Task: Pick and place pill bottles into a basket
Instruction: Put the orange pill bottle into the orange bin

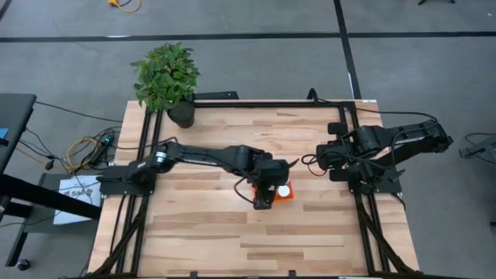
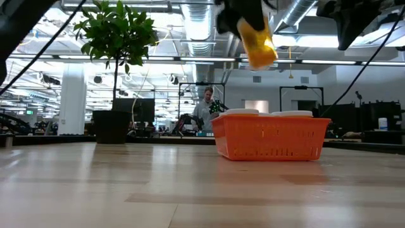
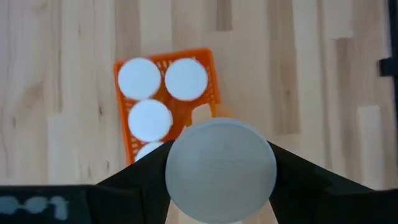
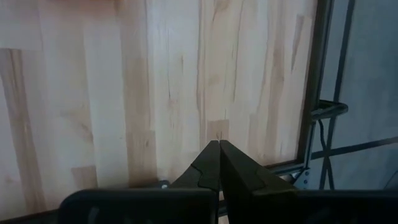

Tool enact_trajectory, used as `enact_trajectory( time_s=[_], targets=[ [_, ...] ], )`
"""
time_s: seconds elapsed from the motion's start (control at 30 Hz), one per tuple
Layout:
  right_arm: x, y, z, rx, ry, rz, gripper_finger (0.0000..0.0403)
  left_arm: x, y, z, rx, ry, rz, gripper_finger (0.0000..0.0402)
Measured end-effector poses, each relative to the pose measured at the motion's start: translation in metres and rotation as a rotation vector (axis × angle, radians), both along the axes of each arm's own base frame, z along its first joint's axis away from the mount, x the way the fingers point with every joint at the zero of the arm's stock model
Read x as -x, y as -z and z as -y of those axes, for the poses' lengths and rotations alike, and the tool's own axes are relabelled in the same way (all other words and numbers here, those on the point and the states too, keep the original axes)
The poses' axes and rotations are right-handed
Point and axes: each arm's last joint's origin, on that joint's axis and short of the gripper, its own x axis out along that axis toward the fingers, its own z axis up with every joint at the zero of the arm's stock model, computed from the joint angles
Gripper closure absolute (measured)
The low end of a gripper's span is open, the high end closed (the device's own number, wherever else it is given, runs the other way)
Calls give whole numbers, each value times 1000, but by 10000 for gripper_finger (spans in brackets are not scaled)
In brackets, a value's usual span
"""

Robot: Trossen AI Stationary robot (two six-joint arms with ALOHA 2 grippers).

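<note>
Sitting at upper left of the high view, on the table (image 1: 310, 225) corner: a plant (image 1: 165, 75) in a black pot, well clear of the work.

Reaching in from the left toward frame centre: the left arm, its pincer (image 1: 264, 199) hanging directly over the basket (image 1: 285, 194). Gripping a bottle (image 3: 221, 171), pincer narrowed onto its body below the white cap, as the left wrist view shows. Hanging above the basket in the low view, that bottle (image 2: 257, 43) tilted, orange body lower right, well apart from the rim.

Resting just right of centre in the high view: the basket, already carrying bottles; three white caps plain and a fourth partly hidden in the left wrist view, packed along one side. Looking free: a gap beside them, under the held cap.

Judging the step: lowering and releasing. Doing it well probably means centring over the free gap rather than the seated caps, levelling the tilt so the base goes first, descending until close to the floor of the basket, then spreading the pincer only enough to let go, avoiding toppling neighbours.

Waiting at the right edge: the right arm, folded back, its pincer (image 4: 219, 163) fully closed on nothing.
</note>
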Motion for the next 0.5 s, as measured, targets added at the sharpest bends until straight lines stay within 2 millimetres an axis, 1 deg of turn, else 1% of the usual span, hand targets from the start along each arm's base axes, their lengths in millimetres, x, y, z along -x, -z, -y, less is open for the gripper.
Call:
enact_trajectory(
  time_s=[0.03, 0.13, 0.27, 0.37, 0.5],
  targets=[
    [0, 0, 0, 0, -1, -1, 403, -4, 7, -1, 6, 2, 8, 196],
    [2, -1, 0, -1, -16, 1, 403, -4, 21, -4, 54, -8, -33, 196],
    [10, -7, 3, 1, -55, 21, 403, -3, 24, -5, 38, -20, -63, 196],
    [22, -14, 10, 2, -41, 69, 403, -8, 21, -5, 43, -21, 2, 196],
    [38, -22, 19, -1, 12, 136, 403, -13, 19, -9, 51, -30, 51, 196]
  ],
)
